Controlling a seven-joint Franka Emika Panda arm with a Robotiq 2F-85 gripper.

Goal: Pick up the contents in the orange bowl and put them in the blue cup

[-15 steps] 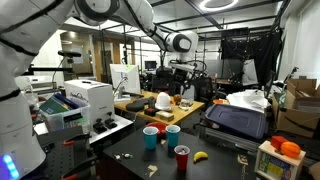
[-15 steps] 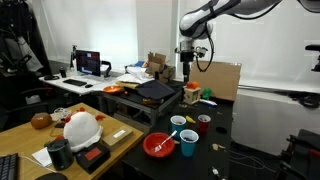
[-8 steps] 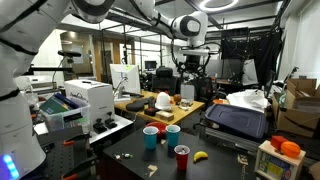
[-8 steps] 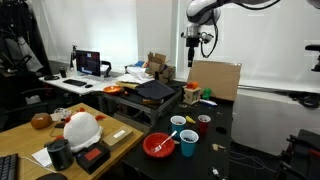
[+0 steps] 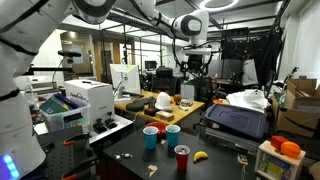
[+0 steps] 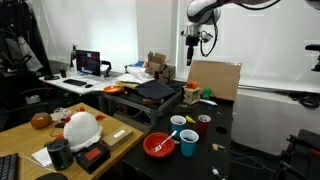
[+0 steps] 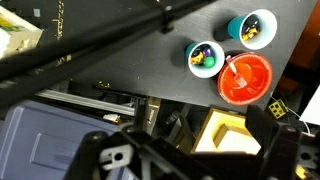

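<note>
The small orange bowl (image 6: pixel 160 145) sits on the black table with a pale item inside; it also shows in the wrist view (image 7: pixel 245 77) and, far back, in an exterior view (image 5: pixel 160 133). The blue cup (image 6: pixel 188 141) stands right beside it, and shows again in both other views (image 5: pixel 151 137) (image 7: pixel 203 56). My gripper (image 6: pixel 191 62) hangs high above the table's far side, well away from bowl and cups, and is also visible in an exterior view (image 5: pixel 190 68). In the wrist view its jaws (image 7: pixel 195 142) are spread apart and empty.
A teal cup (image 6: pixel 178 123) and a red cup (image 6: pixel 203 123) stand by the blue cup. A banana (image 5: pixel 200 156) lies near the red cup. A blue case (image 6: pixel 158 92) and a yellow box (image 7: pixel 225 135) are below the gripper. A white-and-orange domed object (image 6: pixel 80 127) sits on the wooden desk.
Over the last second the arm rose and swung higher above the table. It is still moving slowly. The bowl and cups have not moved.
</note>
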